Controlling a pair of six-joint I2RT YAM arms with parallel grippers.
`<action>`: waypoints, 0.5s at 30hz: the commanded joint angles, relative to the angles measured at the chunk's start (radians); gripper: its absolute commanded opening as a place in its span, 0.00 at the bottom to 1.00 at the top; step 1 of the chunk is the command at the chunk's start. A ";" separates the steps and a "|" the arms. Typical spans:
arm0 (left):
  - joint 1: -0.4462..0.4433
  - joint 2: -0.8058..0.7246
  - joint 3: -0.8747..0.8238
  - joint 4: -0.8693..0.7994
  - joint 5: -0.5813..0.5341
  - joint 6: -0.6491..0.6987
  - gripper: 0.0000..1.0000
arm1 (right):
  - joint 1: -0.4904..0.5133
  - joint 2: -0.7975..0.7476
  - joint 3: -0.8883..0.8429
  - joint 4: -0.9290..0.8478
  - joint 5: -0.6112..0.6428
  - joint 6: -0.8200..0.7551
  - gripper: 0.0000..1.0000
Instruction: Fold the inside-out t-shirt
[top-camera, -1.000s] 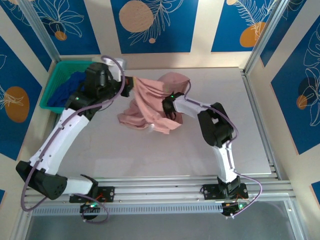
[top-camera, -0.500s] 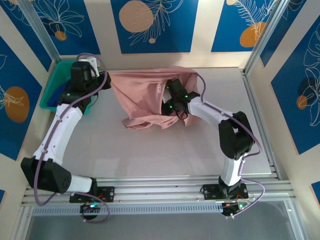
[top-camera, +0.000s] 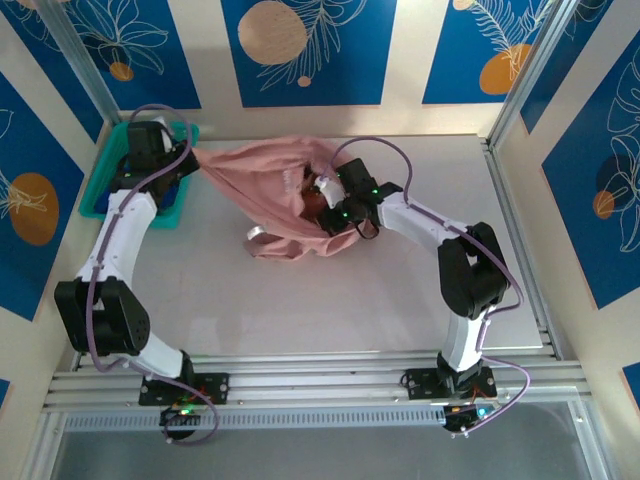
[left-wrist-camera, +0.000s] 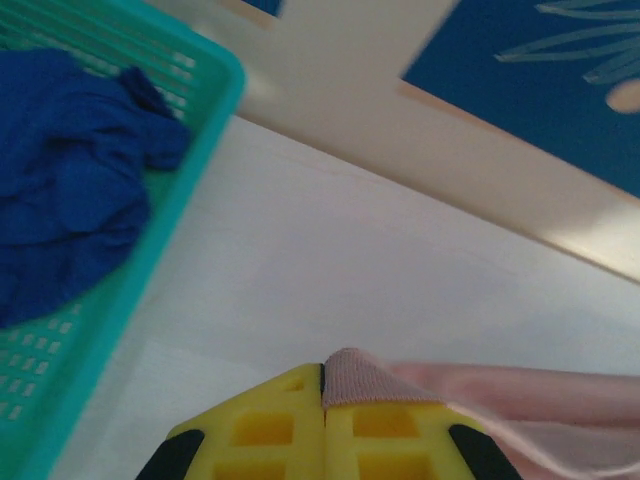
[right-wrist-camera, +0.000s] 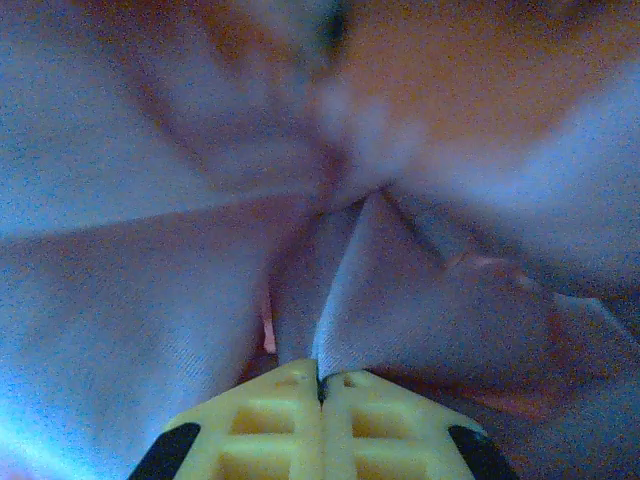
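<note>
At the near edge we saw the left arm (top-camera: 110, 250) and the right arm (top-camera: 465, 270) bolted side by side, with bare desk (top-camera: 400, 290) stretching away in front of them. Further in, past the middle, was the pink t-shirt (top-camera: 270, 200) — its lower part bunched in a heap on the desk, its upper edge lifted and drawn out between the two arms. The right tool (right-wrist-camera: 320, 372) sat at the shirt's right end, buried among the folds. From its wrist camera we found its yellow fingers (right-wrist-camera: 270, 405) pressed together on a ridge of pink cloth, with creased fabric all round them. The left tool (left-wrist-camera: 323, 372) was out toward the far left, and the shirt ran to it in a taut, narrowing band. In the left wrist view its fingers were pressed together too, pinching a small tab of the pink edge between the tips — the rest of the cloth trailed off to the right. Just beyond that tool, at the desk's far left corner, stood a green plastic basket (left-wrist-camera: 215, 110) holding a crumpled dark blue garment (left-wrist-camera: 70, 200). Behind everything rose the cream wall (top-camera: 402, 80) with its blue leaf-patterned panels (top-camera: 300, 50).
</note>
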 joint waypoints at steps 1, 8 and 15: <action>-0.010 0.004 0.027 0.042 0.054 -0.041 0.00 | 0.019 -0.013 0.038 -0.034 -0.025 -0.039 0.00; -0.134 0.015 -0.086 0.118 0.153 0.005 0.00 | 0.024 -0.012 0.138 0.072 -0.059 0.053 0.00; -0.280 -0.024 -0.274 0.218 0.181 0.036 0.00 | -0.073 -0.084 0.234 0.367 -0.322 0.321 0.00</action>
